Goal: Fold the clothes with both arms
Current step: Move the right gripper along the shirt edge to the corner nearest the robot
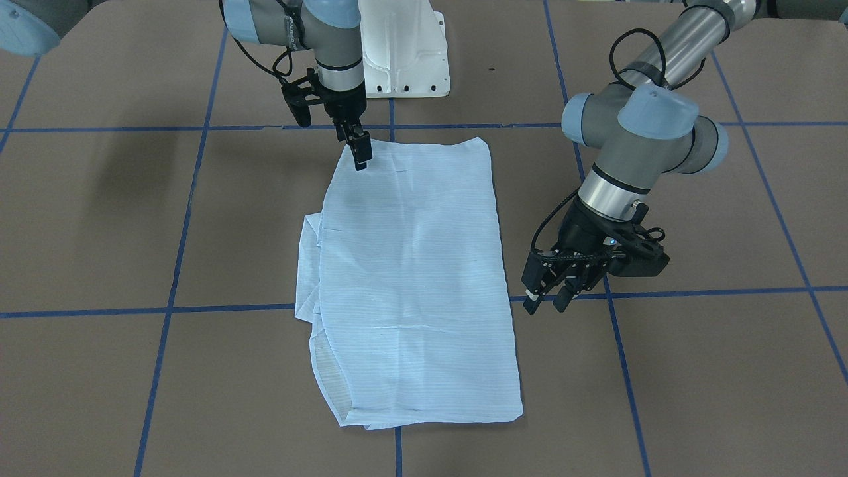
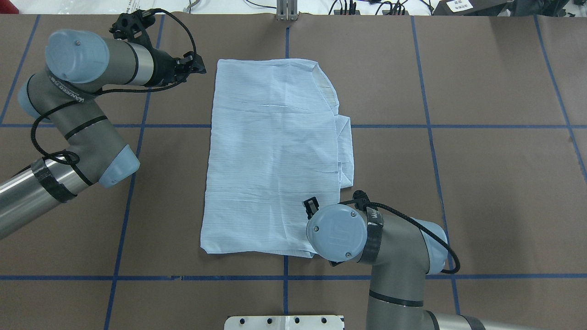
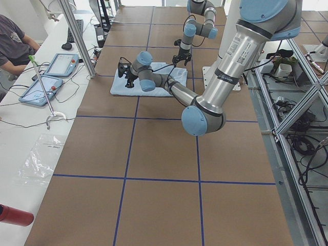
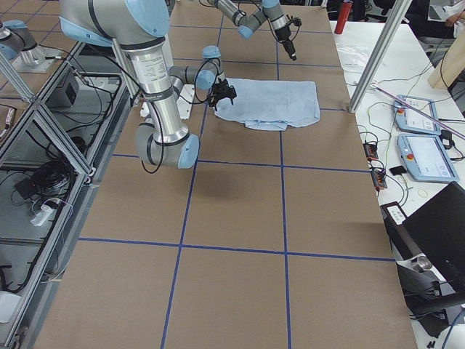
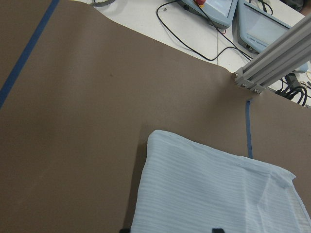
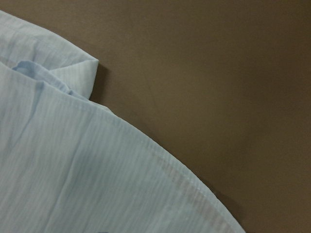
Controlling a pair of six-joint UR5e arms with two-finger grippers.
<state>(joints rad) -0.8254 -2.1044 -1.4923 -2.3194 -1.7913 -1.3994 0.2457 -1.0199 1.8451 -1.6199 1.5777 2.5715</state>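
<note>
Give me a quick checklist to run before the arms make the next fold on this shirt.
1. Left gripper open: ok.
2. Left gripper off the shirt, beside its long edge: ok.
3. Right gripper at the shirt's corner nearest the robot: ok.
4. Right gripper holding cloth: no.
5. Shirt edges lined up: not ok, an under layer sticks out along the robot's right side.

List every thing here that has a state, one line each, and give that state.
Thin light-blue striped shirt: folded into a long rectangle, lying flat on the brown table, with an under layer poking out along one long side.
Black left gripper: open, beside the shirt's other long edge, off the cloth, holding nothing.
Black right gripper: at the shirt's corner nearest the robot; open.
</note>
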